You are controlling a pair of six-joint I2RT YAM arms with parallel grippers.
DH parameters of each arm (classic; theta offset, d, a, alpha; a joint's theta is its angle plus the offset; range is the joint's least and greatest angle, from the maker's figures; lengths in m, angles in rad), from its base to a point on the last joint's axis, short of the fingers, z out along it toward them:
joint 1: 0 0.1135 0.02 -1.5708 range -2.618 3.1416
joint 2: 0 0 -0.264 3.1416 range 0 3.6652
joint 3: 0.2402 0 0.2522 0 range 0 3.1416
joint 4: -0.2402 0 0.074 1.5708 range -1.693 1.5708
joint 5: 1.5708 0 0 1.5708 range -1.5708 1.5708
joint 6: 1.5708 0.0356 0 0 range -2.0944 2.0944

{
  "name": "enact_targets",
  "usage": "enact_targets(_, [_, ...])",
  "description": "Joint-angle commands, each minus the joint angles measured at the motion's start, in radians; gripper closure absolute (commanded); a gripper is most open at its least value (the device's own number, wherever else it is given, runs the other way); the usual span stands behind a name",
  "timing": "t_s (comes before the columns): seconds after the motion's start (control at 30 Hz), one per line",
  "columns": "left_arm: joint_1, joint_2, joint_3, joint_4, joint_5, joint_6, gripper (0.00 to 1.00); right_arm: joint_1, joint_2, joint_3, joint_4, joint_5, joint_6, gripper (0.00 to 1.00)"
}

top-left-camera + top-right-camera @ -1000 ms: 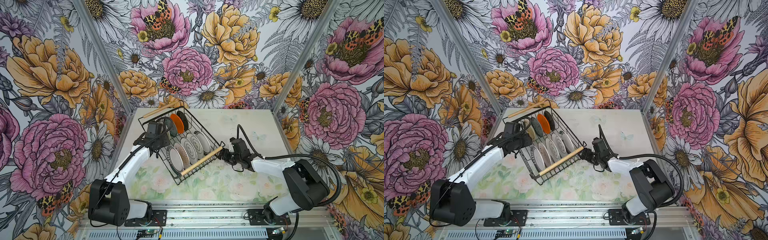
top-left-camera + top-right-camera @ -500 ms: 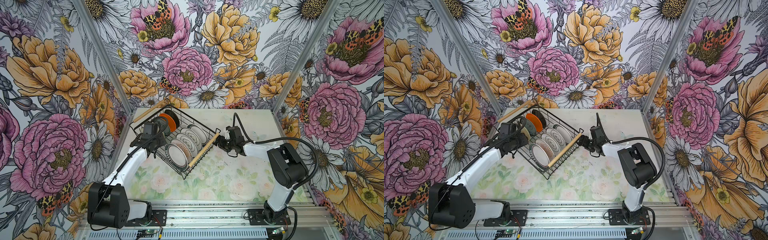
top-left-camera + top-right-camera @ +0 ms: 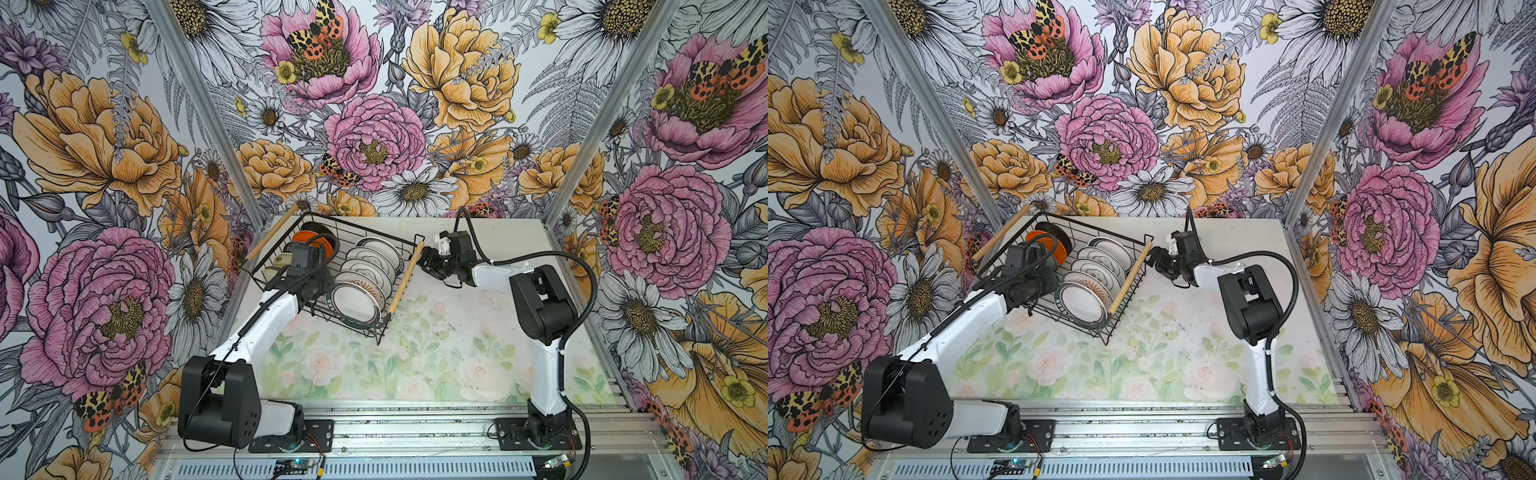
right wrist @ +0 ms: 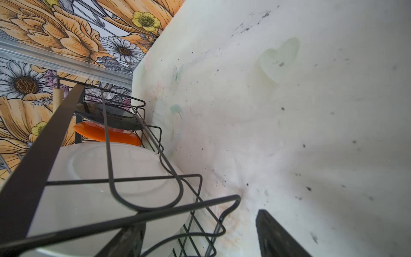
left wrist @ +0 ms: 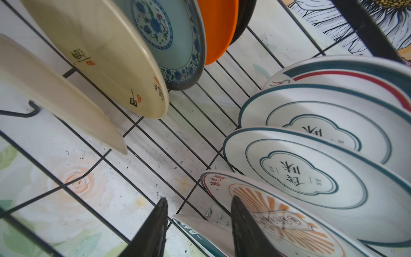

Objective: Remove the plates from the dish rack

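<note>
Black wire dish rack (image 3: 361, 227) with wooden rod handles is sitting rear-left in both top views, round patterned plates (image 3: 357, 300) standing inside. Left wrist: left gripper (image 5: 199, 200) is straddling the nearest teal-rimmed white plate (image 5: 200, 229), jaws apart (go deeper before closing). Right wrist: right gripper (image 4: 200, 220) is hovering at the rack's corner wires, jaws wide, clamping nothing.

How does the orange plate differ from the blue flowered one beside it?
The orange plate is plain; the blue flowered plate is pale with blue blossoms and a patterned rim. The orange plate neighbours a black plate, the blue flowered plate a cream plate. Both stand on edge in one row of the dish rack.
</note>
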Motion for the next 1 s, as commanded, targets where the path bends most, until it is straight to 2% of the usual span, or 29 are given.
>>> enact_targets(0.0, [-0.018, 0.062, -0.037, -0.212, 0.032, -0.014, 0.54, -0.020, 0.056, 0.099, 0.121, -0.021, 0.075, 0.21])
enact_targets(0.63, [-0.105, 0.040, -0.046, -0.247, 0.098, -0.113, 0.56, -0.023, 0.306, 0.499, 0.111, -0.087, 0.158, 0.21])
enact_targets(0.97, [-0.111, 0.001, -0.032, -0.277, 0.091, -0.115, 0.54, -0.035, 0.308, 0.561, 0.080, -0.095, 0.101, 0.18])
